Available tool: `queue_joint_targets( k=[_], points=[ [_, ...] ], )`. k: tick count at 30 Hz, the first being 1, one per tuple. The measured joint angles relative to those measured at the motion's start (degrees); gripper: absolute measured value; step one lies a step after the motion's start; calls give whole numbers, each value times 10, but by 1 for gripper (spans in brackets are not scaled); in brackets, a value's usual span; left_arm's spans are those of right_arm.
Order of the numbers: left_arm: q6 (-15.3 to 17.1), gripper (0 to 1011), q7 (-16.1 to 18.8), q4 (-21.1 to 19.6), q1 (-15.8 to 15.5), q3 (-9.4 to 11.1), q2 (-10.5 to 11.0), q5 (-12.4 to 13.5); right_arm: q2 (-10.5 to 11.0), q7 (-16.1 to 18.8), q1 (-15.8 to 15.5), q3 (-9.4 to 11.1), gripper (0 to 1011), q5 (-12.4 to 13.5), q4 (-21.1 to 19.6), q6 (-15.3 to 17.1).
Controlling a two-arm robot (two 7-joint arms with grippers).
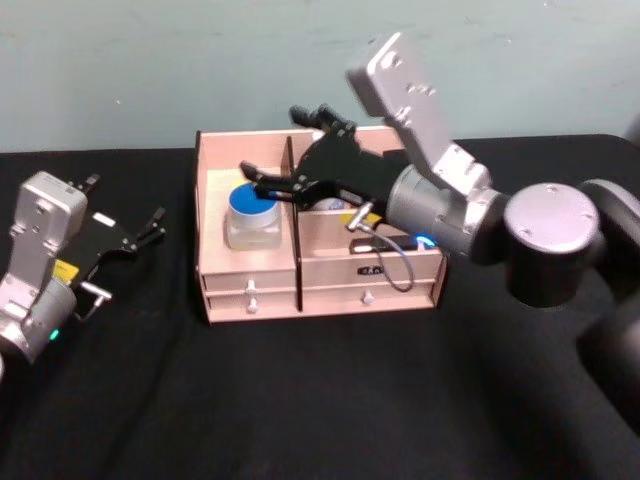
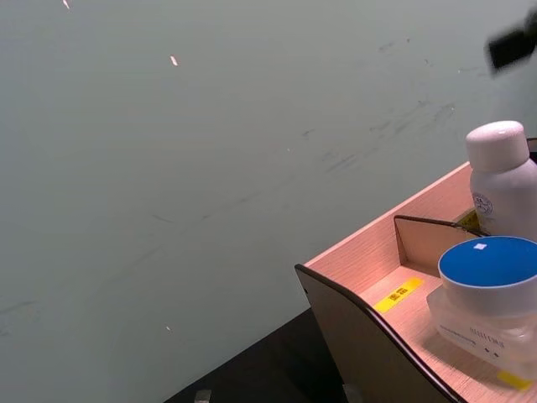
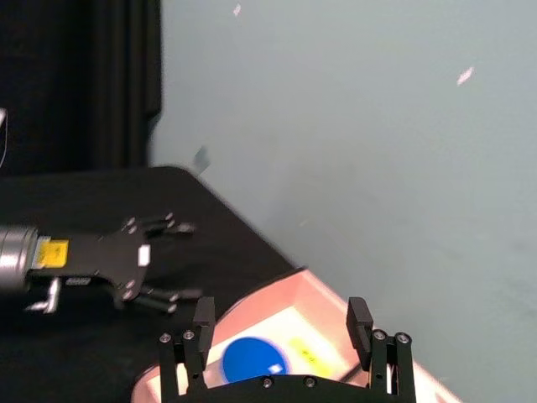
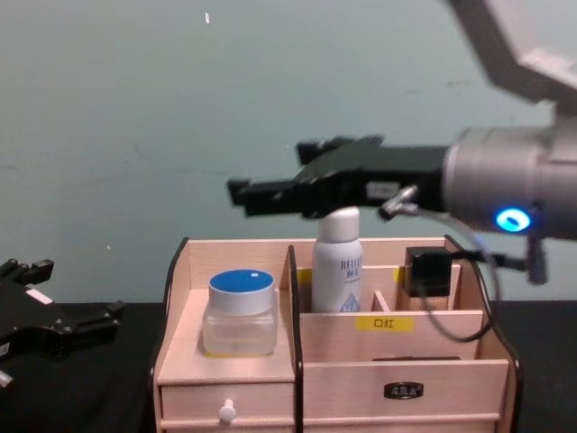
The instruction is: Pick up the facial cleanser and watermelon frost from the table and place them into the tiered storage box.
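The tiered storage box (image 1: 330, 290) (image 4: 406, 347) stands on the black table. Its left compartment holds a clear jar with a blue lid (image 1: 252, 215) (image 2: 487, 294) (image 3: 247, 359) (image 4: 240, 311). A white bottle with a white cap (image 4: 337, 262) (image 2: 502, 180) stands upright in the compartment right of the divider. I cannot tell which is the facial cleanser and which the watermelon frost. My right gripper (image 1: 285, 150) (image 3: 281, 312) (image 4: 270, 176) hovers open above the box, over the divider and jar, holding nothing. My left gripper (image 1: 125, 205) (image 4: 77, 289) (image 3: 186, 260) rests open, left of the box.
A pale green wall stands close behind the box. A cable loop (image 1: 392, 262) hangs from my right wrist over the box's right front. Black tabletop (image 1: 300, 400) spreads in front of the box and to both sides.
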Motion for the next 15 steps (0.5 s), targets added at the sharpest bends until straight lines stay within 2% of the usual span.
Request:
queue_joint_targets(
  k=[6, 7, 9, 12, 15],
  points=[
    [0, 1010, 0, 0, 0, 0, 0, 0, 24, -30, -38, 36, 1002, -11, -59, -11],
    [0, 1010, 0, 0, 0, 0, 0, 0, 31, -40, -50, 50, 1003, -14, -73, -12],
    [0, 1009, 0, 0, 0, 0, 0, 0, 38, -50, -63, 64, 1002, -16, -85, -15],
    [0, 1010, 0, 0, 0, 0, 0, 0, 50, -75, -93, 101, 1003, -21, -109, -20],
    [0, 1010, 0, 0, 0, 0, 0, 0, 56, -90, -111, 121, 1002, -26, -118, -23]
  ],
)
